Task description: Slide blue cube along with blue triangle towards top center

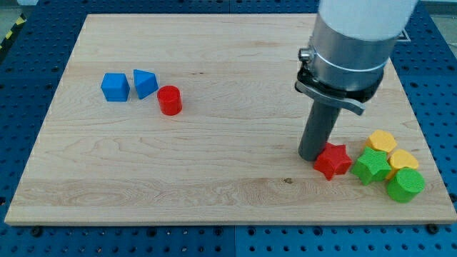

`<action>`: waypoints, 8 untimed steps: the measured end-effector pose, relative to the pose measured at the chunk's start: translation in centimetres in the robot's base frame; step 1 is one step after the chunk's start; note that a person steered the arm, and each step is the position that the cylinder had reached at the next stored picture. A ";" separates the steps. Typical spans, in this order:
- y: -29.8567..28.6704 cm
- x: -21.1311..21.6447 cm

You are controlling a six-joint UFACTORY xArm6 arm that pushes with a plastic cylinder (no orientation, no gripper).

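Note:
The blue cube (115,87) sits on the wooden board at the view's left. The blue triangle (145,83) stands just to its right, close beside it. A red cylinder (170,100) is next to the triangle's lower right. My tip (310,155) rests on the board far to the view's right, touching or almost touching the left side of a red star (333,160). The tip is a long way from both blue blocks.
A cluster sits at the lower right: a green star-like block (371,165), a green cylinder (405,185), and two yellow blocks (383,141) (403,160). The wooden board (228,64) lies on a blue perforated table.

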State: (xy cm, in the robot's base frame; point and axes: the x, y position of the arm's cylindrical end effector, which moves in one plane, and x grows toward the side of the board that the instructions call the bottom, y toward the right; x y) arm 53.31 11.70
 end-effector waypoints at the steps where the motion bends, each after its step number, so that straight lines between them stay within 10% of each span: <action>1: -1.2 0.5; 5: -37.1 -7.1; 8: -31.9 -11.9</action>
State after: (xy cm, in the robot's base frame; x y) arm 41.42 -20.19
